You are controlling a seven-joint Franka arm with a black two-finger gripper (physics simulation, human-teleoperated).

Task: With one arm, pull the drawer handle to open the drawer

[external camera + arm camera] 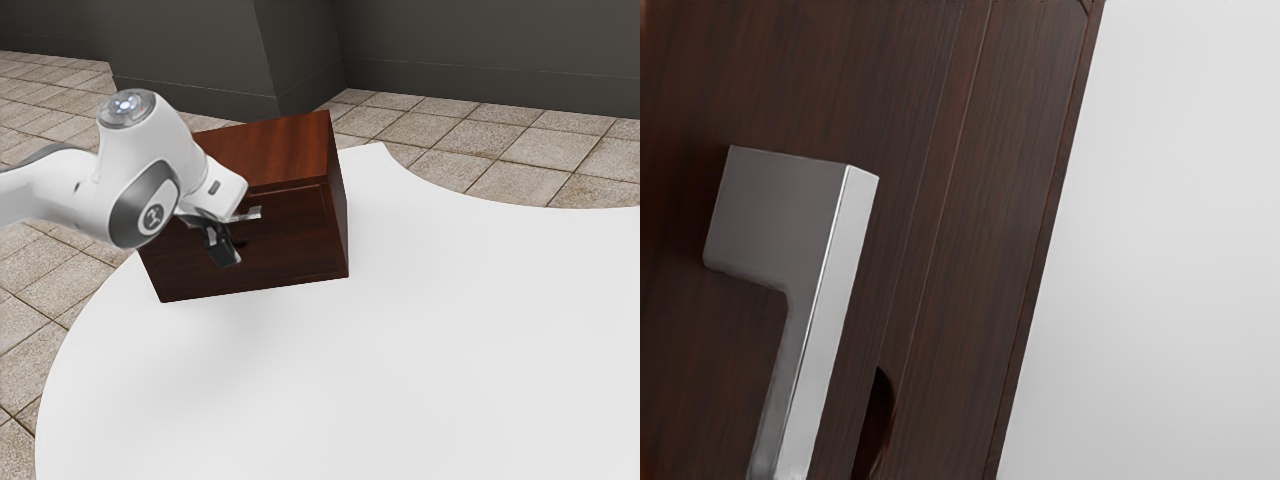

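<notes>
Exterior view: arm comes in from the exterior view's left. A dark wooden cabinet sits on a round white table, out toward the table's 11 o'clock edge. Tiled floor and a grey wall lie beyond.

The drawer fills the upper part of the cabinet's near face. Its handle is toward 12 o'clock on that face, a short silver bar. The black gripper is right against the face, at about 7 o'clock from the handle and just beside it. From this angle I cannot tell whether the gripper is spread, closed, or clamped on the bar. I cannot tell if the drawer is out at all; its front looks level with the frame.

Wrist view: adds the close detail. The handle is brushed metal, square-edged, with a flat foot on the wood and a bar standing off it. The drawer front is reddish-brown with long straight grain and two fine seams running alongside the bar. The table shows past the cabinet's edge, on the side away from the handle.
</notes>
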